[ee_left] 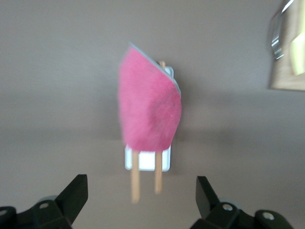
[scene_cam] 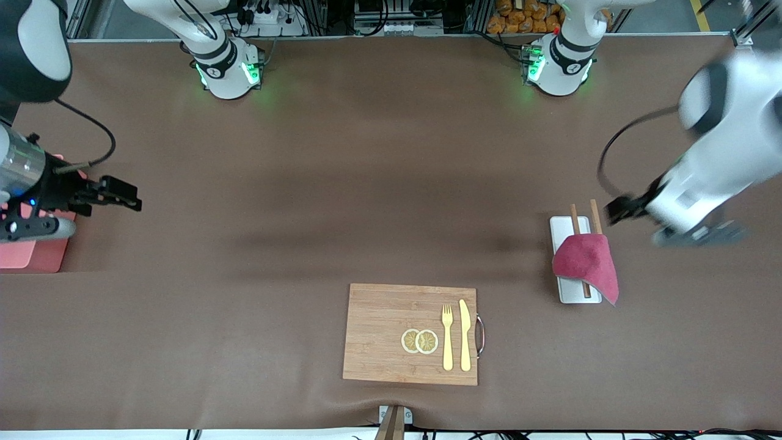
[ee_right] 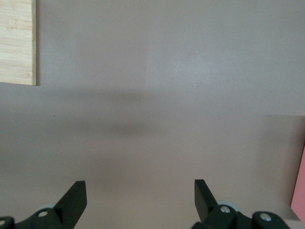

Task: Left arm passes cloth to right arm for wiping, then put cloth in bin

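On the white chopstick tray (scene_cam: pixel 571 292), toward the left arm's end of the table, the cloth (scene_cam: pixel 585 264) lies over two chopsticks (scene_cam: pixel 575 220), hiding their middle. The left gripper (ee_left: pixel 141 196) hangs beside the tray, wide open and empty. The right gripper (ee_right: pixel 139 199), also wide open and empty, waits beside the bin (scene_cam: pixel 35 255), which the arm mostly hides. No writing can be read.

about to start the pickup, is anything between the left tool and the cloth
Nothing visible. The open left tool faces the cloth, which lies draped over the white tray and chopsticks.
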### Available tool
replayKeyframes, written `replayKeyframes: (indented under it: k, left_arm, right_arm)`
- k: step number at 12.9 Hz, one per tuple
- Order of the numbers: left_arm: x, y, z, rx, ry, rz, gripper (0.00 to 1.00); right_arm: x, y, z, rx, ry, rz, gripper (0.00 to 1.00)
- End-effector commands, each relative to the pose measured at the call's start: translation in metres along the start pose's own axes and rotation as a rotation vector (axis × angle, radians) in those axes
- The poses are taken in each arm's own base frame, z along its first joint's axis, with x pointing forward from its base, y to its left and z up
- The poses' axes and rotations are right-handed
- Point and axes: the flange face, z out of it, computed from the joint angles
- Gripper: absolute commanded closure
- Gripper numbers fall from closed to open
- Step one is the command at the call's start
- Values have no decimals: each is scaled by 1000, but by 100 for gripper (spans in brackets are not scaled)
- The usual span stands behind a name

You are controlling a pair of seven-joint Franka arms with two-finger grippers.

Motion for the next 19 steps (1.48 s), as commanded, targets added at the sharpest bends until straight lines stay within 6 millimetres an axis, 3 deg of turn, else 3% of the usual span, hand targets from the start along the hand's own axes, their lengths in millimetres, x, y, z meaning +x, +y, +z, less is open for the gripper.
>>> replayKeyframes:
  k: [1,4,8,9,11,15,19]
  left_arm:
    - [1,-1,-12,7,14,4,0]
    - [10,8,23,19,-12,24,0]
    - [23,15,72,110,-15,66,8]
    - [25,16,78,107,-13,60,10]
    - [28,19,90,102,-7,57,15]
    - [31,19,94,115,-8,63,42]
    - [31,13,103,140,-24,76,43]
  right_arm:
    - [25,0,13,15,-10,5,0]
    - [41,-3,35,67,-14,14,0]
    - [59,-17,93,75,-100,2,0]
    - [65,-24,111,109,-121,6,0]
    - [67,-34,126,194,-150,64,0]
    - [69,-36,125,263,-150,90,0]
    - [73,-12,116,269,-102,135,0]
